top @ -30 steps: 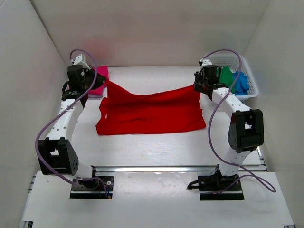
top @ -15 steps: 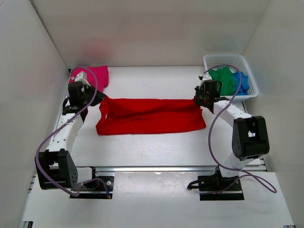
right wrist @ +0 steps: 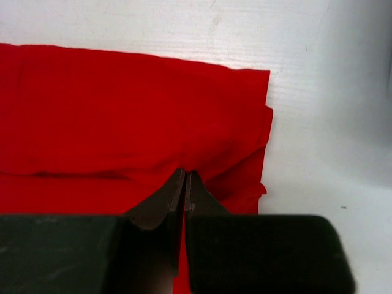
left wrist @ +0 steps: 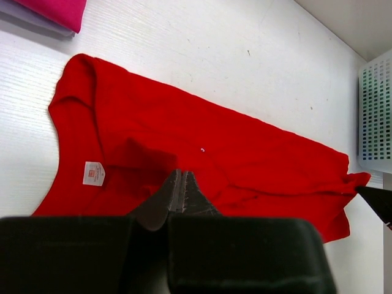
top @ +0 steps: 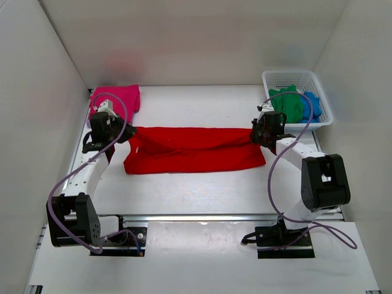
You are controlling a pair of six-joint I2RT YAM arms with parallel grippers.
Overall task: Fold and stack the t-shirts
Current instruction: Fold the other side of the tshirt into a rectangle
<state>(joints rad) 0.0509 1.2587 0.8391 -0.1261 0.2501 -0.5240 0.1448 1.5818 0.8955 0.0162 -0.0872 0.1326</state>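
The bright red t-shirt lies across the middle of the table as a wide band, its far edge doubled over toward the front. My left gripper is shut on its far left corner, and my right gripper is shut on its far right corner. In the left wrist view the shut jaws sit over the red cloth near its white neck tag. In the right wrist view the shut jaws pinch the red cloth. A folded magenta-pink t-shirt lies at the far left. The green t-shirt and the blue t-shirt lie in the basket.
The white mesh basket stands at the far right, just behind my right arm; its side shows in the left wrist view. White walls close in the left, far and right sides. A metal rail runs along the near table edge.
Both grippers have moved toward the front and down with the red shirt's far edge. That edge hung raised a second ago; it is now low over the rest of the shirt.
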